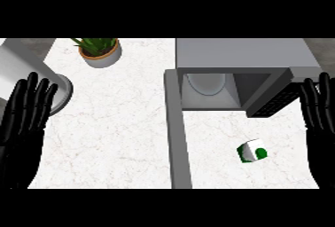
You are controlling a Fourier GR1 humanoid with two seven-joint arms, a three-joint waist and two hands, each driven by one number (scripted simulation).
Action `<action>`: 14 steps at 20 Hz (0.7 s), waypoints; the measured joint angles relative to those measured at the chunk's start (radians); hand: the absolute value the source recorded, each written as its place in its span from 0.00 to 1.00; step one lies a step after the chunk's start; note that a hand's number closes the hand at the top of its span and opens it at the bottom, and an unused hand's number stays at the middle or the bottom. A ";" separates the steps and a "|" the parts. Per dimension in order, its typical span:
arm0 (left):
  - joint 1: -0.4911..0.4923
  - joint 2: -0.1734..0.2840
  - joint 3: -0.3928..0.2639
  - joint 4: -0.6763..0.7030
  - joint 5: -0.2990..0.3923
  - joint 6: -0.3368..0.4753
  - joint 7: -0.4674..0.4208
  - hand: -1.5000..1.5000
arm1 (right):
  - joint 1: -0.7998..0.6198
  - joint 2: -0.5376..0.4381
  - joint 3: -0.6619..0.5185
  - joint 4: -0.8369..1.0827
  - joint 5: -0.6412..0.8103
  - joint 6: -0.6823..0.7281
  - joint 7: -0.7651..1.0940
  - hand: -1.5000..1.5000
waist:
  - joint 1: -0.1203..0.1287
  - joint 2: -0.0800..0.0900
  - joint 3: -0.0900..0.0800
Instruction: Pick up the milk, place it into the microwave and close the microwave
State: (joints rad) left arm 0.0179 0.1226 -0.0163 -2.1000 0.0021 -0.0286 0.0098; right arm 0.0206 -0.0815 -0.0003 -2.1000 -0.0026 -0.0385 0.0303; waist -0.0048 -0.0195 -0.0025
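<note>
On the worktop (118, 133) ahead of me, the milk (252, 151) is lying by itself, a small white and green carton in front of the microwave (242, 71) and near my right side, with nothing touching it. I am keeping both hands up at the edges of my view: my left hand (27, 111) is resting at the left edge with fingers straight and spread, holding nothing, and my right hand (319, 108) is resting at the right edge the same way, fingers straight and apart. Neither is reaching yet, so I judge the pick-up is not yet begun. The microwave is standing open, its door (178, 133) swung out toward me as a long grey panel, which I take to be set that way so the carton can go straight in. Inside, I am seeing only a pale round turntable (208, 84); nothing else is sitting in the cavity. A potted plant (99, 51) is standing well apart at the back left, clear of my path. Since the milk is lying closer to my right hand, I expect that hand suits the grasp.
</note>
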 measured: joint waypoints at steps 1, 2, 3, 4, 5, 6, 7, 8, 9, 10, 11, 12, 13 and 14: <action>-0.001 -0.005 -0.005 0.002 -0.012 0.005 0.003 0.00 | 0.016 -0.004 -0.002 -0.020 0.000 0.006 0.003 0.00 | 0.000 0.004 0.001; 0.001 -0.005 0.000 -0.007 -0.012 0.006 0.014 0.00 | 0.019 -0.007 -0.004 -0.027 0.006 0.008 0.000 0.00 | 0.001 0.007 0.001; -0.016 -0.001 0.009 -0.016 -0.008 0.007 0.041 0.00 | 0.029 -0.009 -0.005 -0.034 0.011 0.013 -0.003 0.00 | 0.001 0.010 0.001; -0.005 0.000 0.017 -0.021 -0.002 0.003 0.039 0.00 | 0.046 -0.012 -0.001 -0.068 0.017 0.016 0.011 0.00 | 0.002 0.012 0.002; -0.010 0.006 0.034 -0.016 0.010 -0.003 0.041 0.00 | 0.077 -0.012 0.010 -0.088 0.032 0.021 0.001 0.00 | 0.001 0.013 0.002; -0.012 0.021 0.062 -0.017 0.036 -0.017 0.046 0.00 | 0.094 -0.027 -0.006 -0.096 0.025 0.037 -0.007 0.00 | 0.001 0.014 0.002; -0.005 0.008 0.071 -0.016 0.081 -0.022 0.057 0.00 | 0.105 -0.034 -0.008 -0.106 -0.003 0.058 -0.006 0.00 | 0.001 0.014 0.002; 0.004 0.002 0.083 -0.025 0.127 -0.029 0.073 0.00 | 0.116 -0.037 -0.003 -0.122 -0.024 0.073 0.000 0.00 | 0.002 0.014 0.002; 0.020 -0.004 0.092 -0.031 0.164 -0.038 0.080 0.00 | 0.136 -0.045 -0.005 -0.139 -0.048 0.094 0.006 0.00 | 0.002 0.015 0.002; 0.040 -0.005 0.104 -0.052 0.201 -0.047 0.093 0.00 | 0.160 -0.037 0.012 -0.164 -0.046 0.097 0.009 0.00 | 0.003 0.015 0.002; 0.054 0.002 0.124 -0.062 0.243 -0.063 0.104 0.00 | 0.165 -0.041 0.004 -0.171 -0.061 0.106 0.015 0.00 | 0.004 0.015 0.002; 0.080 0.000 0.130 -0.084 0.271 -0.073 0.115 0.00 | 0.183 -0.038 0.003 -0.182 -0.068 0.111 0.010 0.00 | 0.005 0.015 0.002; 0.104 -0.005 0.136 -0.100 0.285 -0.081 0.113 0.00 | 0.206 -0.034 0.004 -0.183 -0.069 0.120 -0.004 0.00 | 0.005 0.016 0.002; 0.127 -0.006 0.146 -0.126 0.303 -0.086 0.122 0.00 | 0.229 -0.030 0.002 -0.191 -0.073 0.128 -0.010 0.00 | 0.005 0.016 0.002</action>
State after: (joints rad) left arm 0.1449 0.1165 0.1293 -2.2257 0.3053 -0.1148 0.1318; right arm 0.2499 -0.1118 0.0019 -2.2915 -0.0756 0.0894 0.0200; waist 0.0005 -0.0035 -0.0003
